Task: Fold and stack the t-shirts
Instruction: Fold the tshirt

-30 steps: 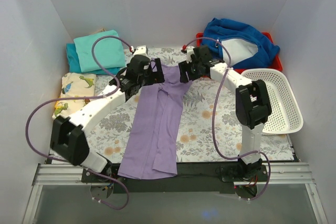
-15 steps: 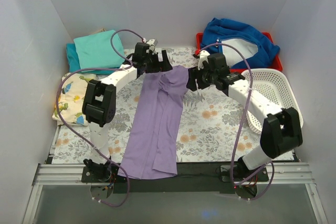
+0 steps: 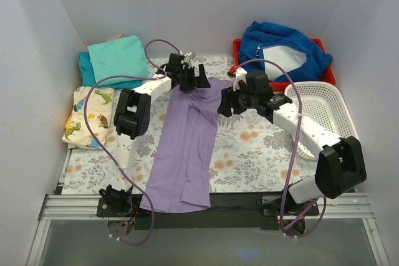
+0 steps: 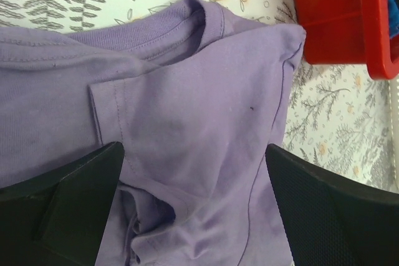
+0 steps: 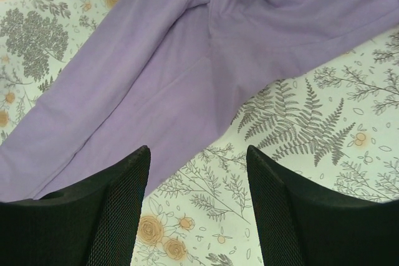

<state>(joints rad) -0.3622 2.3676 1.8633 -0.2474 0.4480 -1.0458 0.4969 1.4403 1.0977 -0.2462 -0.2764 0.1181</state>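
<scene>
Lavender cotton is lying folded lengthwise into one long strip: the lavender t-shirt (image 3: 186, 144) is resting on the floral tablecloth (image 3: 262, 147).

1. Orientation. The long axis is running from the far centre of the table to the near edge, leaning slightly left toward the near end. The collar (image 4: 199, 20) is pointing at the far side. The hem (image 3: 174, 204) is lying at the near edge and partly hanging over it.

2. Left gripper (image 3: 194, 79). It is sitting over the collar end. In the left wrist view its jaws are standing wide apart, with the shoulder fabric and a sleeve seam showing between them. Nothing is being clamped. The red bin (image 4: 336, 23) is showing just beyond the shoulder corner.

3. Right gripper (image 3: 225, 103). It is sitting at the right edge of the strip, just below the shoulder. Its fingers (image 5: 121, 185) are partly open, framing the garment's edge and bare tablecloth beside it. Whether the tips are touching the fabric cannot be told.

4. Other garments. The turquoise t-shirt (image 3: 118, 57) is lying folded on the teal t-shirt (image 3: 85, 70) in the far left corner, well apart from both grippers. The blue fleece jacket (image 3: 280, 45) is filling the red bin.
</scene>
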